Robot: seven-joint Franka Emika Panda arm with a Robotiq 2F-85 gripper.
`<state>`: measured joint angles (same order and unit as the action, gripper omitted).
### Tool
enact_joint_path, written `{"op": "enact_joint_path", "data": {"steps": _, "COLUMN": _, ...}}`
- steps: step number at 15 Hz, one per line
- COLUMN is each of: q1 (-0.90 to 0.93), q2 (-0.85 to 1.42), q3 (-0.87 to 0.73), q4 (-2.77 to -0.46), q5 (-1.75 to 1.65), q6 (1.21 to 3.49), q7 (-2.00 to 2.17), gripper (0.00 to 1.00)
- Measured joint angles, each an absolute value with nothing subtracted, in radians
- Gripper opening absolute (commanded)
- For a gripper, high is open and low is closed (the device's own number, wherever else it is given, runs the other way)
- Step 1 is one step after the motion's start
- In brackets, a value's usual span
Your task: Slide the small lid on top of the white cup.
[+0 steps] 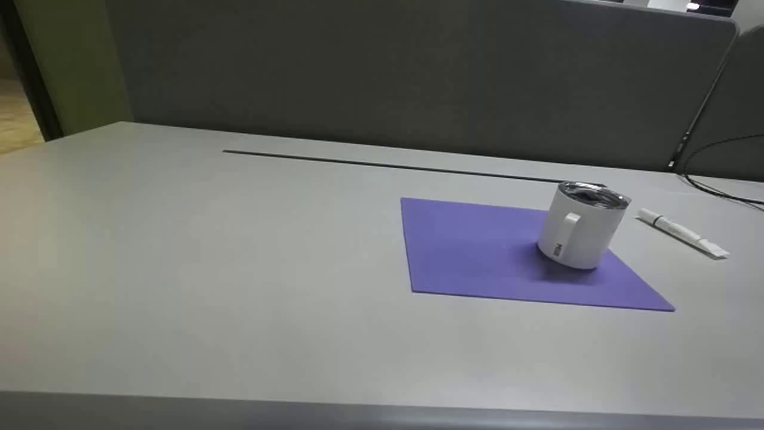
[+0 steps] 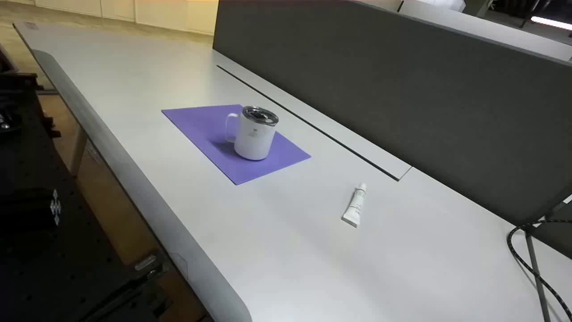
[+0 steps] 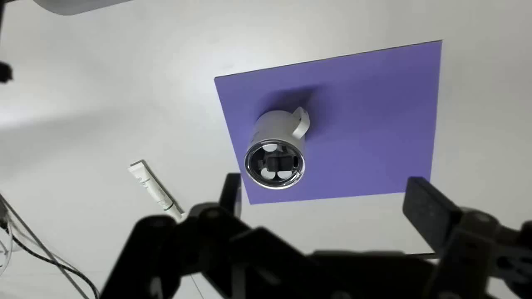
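The white cup (image 1: 582,239) stands upright on the purple mat (image 1: 471,257), its handle out to one side. It also shows in an exterior view (image 2: 254,141) and in the wrist view (image 3: 274,126). The small lid (image 3: 275,164) sits on the cup's mouth; it is round and dark with a clear, paler rim and a dark slider piece across its middle. The lid shows in both exterior views (image 1: 594,196) (image 2: 260,115). My gripper (image 3: 324,179) is open, with nothing between its fingers. It is above the table, apart from the cup, and out of both exterior views.
A white tube (image 2: 355,206) lies on the table beside the mat, also in the wrist view (image 3: 153,187). A dark slot (image 2: 308,123) runs along the table's back. A grey partition (image 1: 388,77) stands behind. A black cable (image 2: 520,255) lies at one end.
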<state>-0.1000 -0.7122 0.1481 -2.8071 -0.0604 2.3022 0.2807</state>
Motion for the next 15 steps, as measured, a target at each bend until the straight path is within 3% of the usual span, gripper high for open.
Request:
{"op": "enact_joint_path", "data": {"steps": 11, "q1": -0.1, "q2": -0.711, "q3": 0.147, "q4": -2.805, "q5": -0.061, "q6": 2.302, "q7": 0.276, "gripper": 1.0}}
{"op": "enact_joint_path", "data": {"steps": 12, "q1": -0.1, "q2": -0.706, "q3": 0.144, "q4": -2.801, "q5": -0.063, "q6": 2.305, "q7": 0.267, "gripper": 0.75}}
{"op": "enact_joint_path", "data": {"steps": 13, "q1": -0.102, "q2": -0.695, "q3": 0.14, "q4": -2.796, "q5": -0.073, "q6": 2.319, "q7": 0.26, "gripper": 0.75}}
{"op": "enact_joint_path", "data": {"steps": 15, "q1": -0.119, "q2": -0.656, "q3": 0.125, "q4": -2.787, "q5": -0.1, "q6": 2.39, "q7": 0.248, "gripper": 0.6}}
